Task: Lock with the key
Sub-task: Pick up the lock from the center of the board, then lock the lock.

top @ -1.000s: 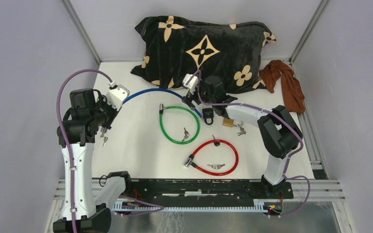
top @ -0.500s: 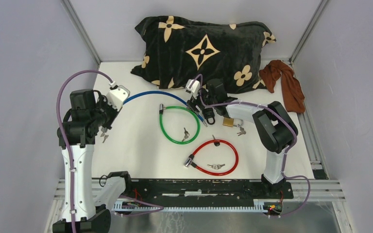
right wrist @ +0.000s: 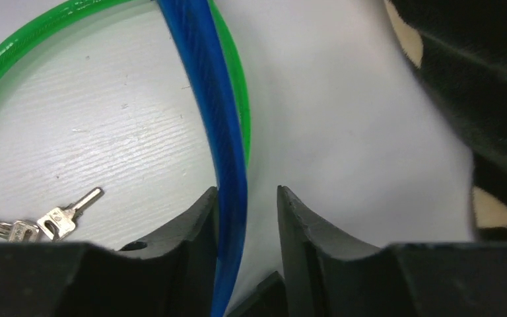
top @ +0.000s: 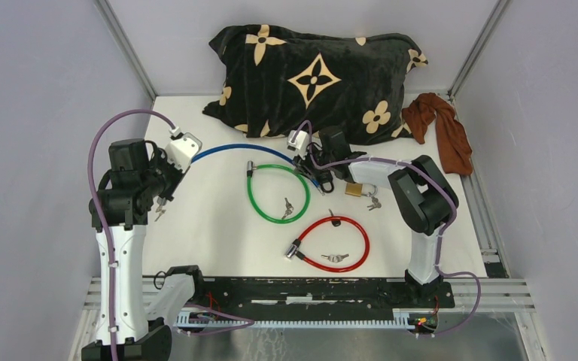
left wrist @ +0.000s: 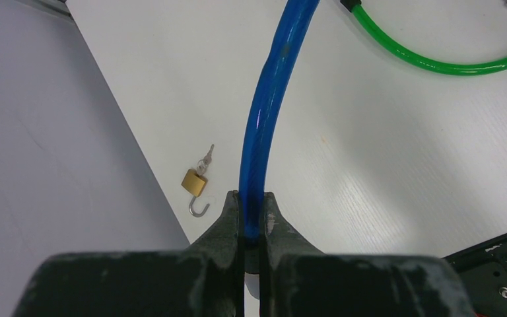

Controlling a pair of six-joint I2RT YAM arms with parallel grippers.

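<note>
- Since a second earlier, we saw the right gripper shift nearer along the glossy blue cable lock, which stretched between both arms over the white tabletop.
- Its fingers stood apart, with the cable running between them against one finger.
- We found the left gripper clamped on the cable's other end.
- A green cable loop lay beside it, ringing small silver keys.
- A small brass padlock lay near the table's left edge.

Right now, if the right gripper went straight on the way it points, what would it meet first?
Probably the blue cable: it lies between the open fingers of the right gripper, against one of them, and runs on ahead. The green cable crosses just beyond it, though depth is unclear.
</note>
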